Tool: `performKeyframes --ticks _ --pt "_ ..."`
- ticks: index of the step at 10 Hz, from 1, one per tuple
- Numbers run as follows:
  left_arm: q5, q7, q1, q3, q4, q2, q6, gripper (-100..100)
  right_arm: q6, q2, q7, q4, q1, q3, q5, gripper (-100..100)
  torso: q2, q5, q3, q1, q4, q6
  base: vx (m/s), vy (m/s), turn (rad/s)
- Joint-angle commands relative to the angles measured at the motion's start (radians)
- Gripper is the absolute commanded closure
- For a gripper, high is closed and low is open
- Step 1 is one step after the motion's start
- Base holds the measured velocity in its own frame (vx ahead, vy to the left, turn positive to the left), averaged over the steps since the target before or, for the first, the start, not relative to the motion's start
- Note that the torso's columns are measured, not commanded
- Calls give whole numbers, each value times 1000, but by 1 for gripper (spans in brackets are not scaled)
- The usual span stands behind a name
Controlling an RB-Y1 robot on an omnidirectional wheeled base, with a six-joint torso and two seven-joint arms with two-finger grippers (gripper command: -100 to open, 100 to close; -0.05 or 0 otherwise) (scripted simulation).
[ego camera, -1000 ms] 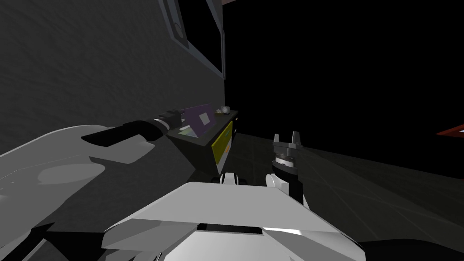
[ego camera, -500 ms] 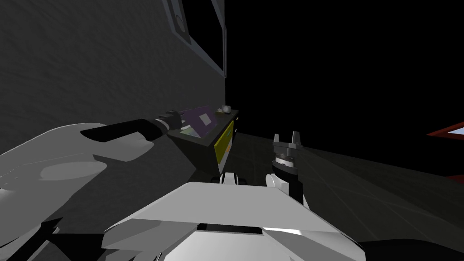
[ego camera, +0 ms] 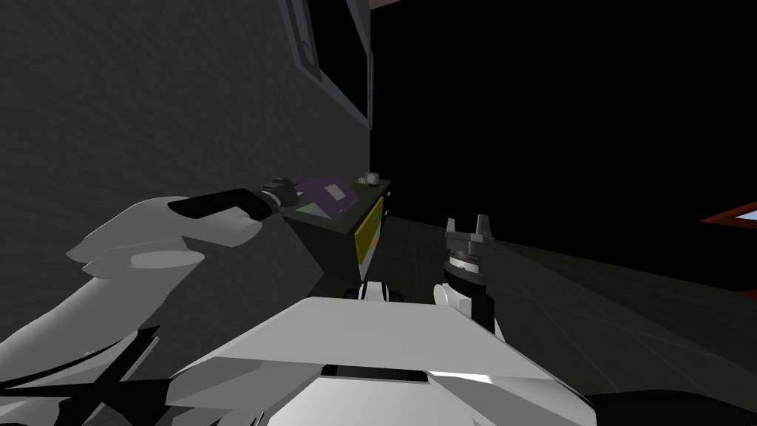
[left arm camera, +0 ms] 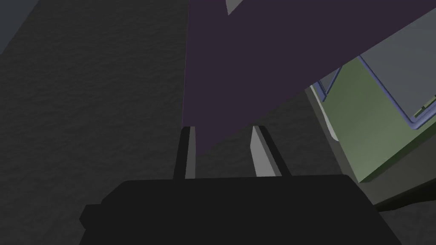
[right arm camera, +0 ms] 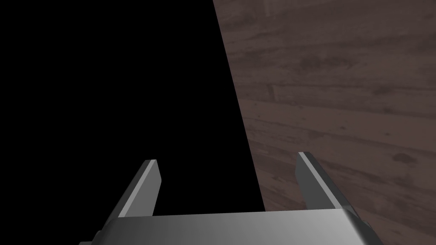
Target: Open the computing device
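Left pincer (left arm camera: pixel 222 128) shifted, gripping laptop lid (left arm camera: pixel 264 64)

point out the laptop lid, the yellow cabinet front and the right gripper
laptop lid (left arm camera: pixel 264 59), left wrist view, middle of purple face
yellow cabinet front (ego camera: pixel 367 234), head view, panel centre
right gripper (ego camera: pixel 466 222), head view, midway between open fingertips

Dim room of a house, grey textured wall (ego camera: pixel 148 111), framed window (ego camera: pixel 338 52), small dark cabinet (ego camera: pixel 333 248) against it
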Motion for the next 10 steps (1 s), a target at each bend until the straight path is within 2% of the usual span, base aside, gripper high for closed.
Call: performKeyframes --ticks 1,3,5,6,7,8,10 --pt "-24 -13 -79 -62 86 -68 -51 100 0 0 0 0 0 0 0 0 5 1 3 5 1 0 -117 74 29" --pt "-24 -13 -131 -62 137 -68 -51 100 0 0 0 0 0 0 0 0 5 0 3 2 2 -1 -37 21 -4" --pt "-24 -13 -136 -62 189 -68 -51 100 0 0 0 0 0 0 0 0 1 -1 1 -1 1 0 5 -4 -1" --pt "-44 -23 -185 -115 221 -122 -91 100 0 0 0 0 0 0 0 0 1 1 1 1 -1 0 -100 44 80" --pt "-59 27 -219 -143 244 -72 -99 -100 0 0 0 0 0 0 0 0 6 3 4 6 0 0 -187 67 -338" --pt "-59 27 -250 -171 272 -72 -99 -100 0 0 0 0 -1 0 0 0 9 3 6 6 1 2 -144 36 -180" --pt "-59 27 -268 -179 320 -72 -99 -100 0 0 0 0 0 0 0 0 -3 2 -1 2 -2 -1 -39 11 29"
